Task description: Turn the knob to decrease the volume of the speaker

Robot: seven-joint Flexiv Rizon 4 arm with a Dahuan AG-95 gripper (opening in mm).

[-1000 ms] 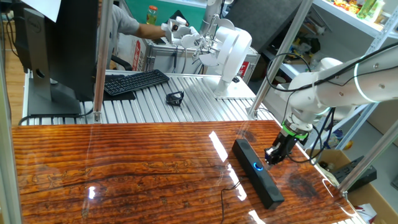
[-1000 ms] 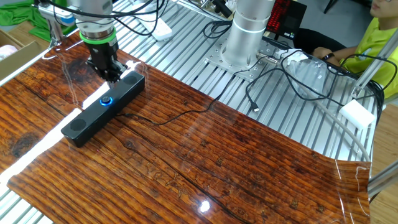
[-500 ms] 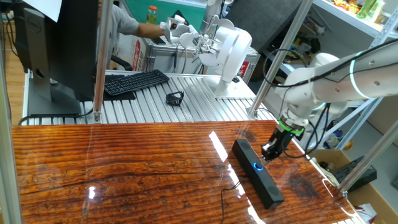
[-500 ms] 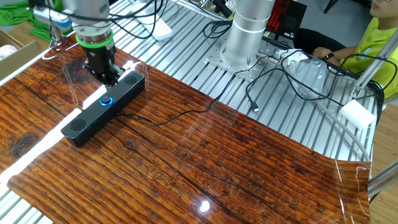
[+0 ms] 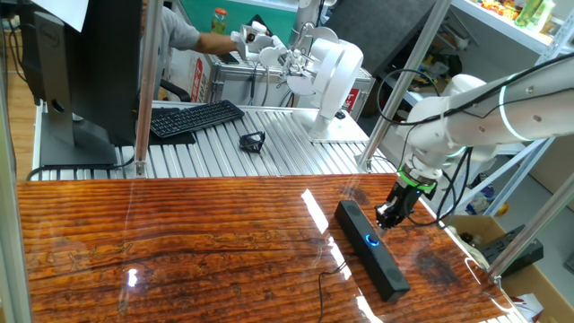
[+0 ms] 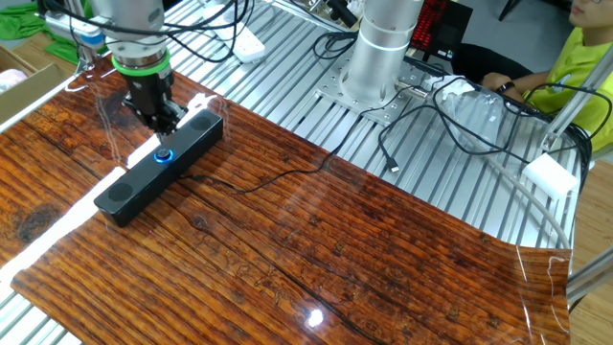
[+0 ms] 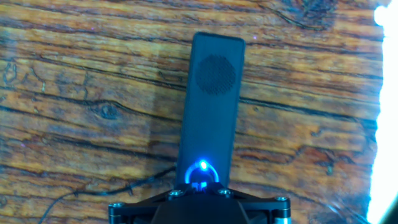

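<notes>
hovering just above the speaker [image 6: 158, 165] on the wooden counter [image 6: 287, 249], the gripper [image 6: 163, 122] points down, jaws fully closed on nothing, beside the blue-lit knob [image 6: 164, 154].

claw [image 5: 386, 221] pinched closed — pointing straight down, arm reaching out.

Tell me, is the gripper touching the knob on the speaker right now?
Cannot tell. In the hand view the knob sits at the gripper's edge, hiding any gap. Both fixed views show the shut fingers low over the speaker, beside the glow, but contact isn't plain.
</notes>
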